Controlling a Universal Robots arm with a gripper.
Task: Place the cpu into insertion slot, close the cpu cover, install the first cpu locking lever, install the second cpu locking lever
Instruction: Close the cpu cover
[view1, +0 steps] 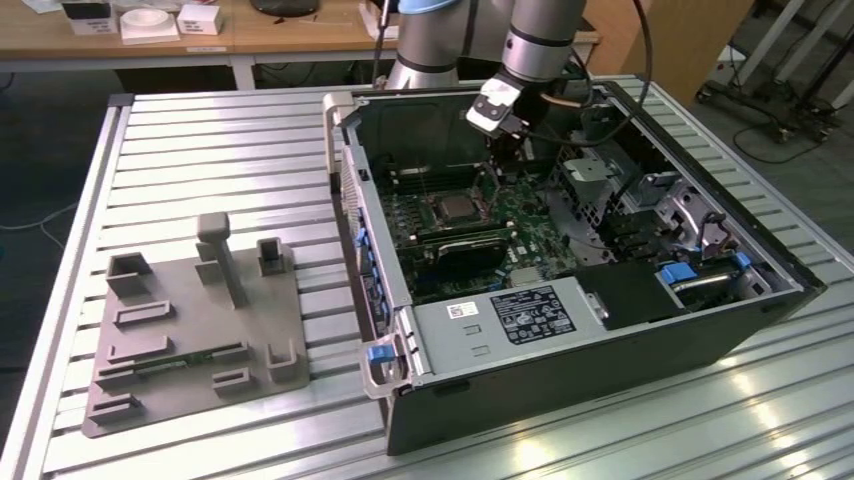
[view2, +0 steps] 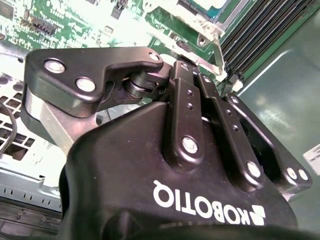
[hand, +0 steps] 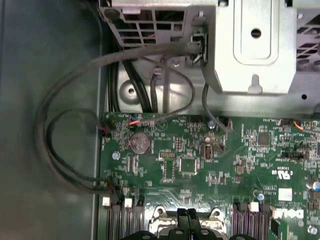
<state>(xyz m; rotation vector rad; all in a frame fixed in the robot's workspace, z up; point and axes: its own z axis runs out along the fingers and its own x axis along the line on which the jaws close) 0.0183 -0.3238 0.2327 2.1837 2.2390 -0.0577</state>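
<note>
In the exterior view, a grey tray (view1: 200, 330) lies on the left and an open computer case (view1: 561, 370) sits beside it. The insertion slot (view1: 454, 207) is on its green board, with the gripper (view1: 506, 165) just beside it. The first wrist view shows the fingertips (hand: 183, 220) pressed together.

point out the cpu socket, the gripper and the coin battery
cpu socket (view1: 454, 207), exterior view, its dark centre
gripper (view1: 506, 166), exterior view, between its fingertips
coin battery (hand: 139, 143), first wrist view, its round face
</note>
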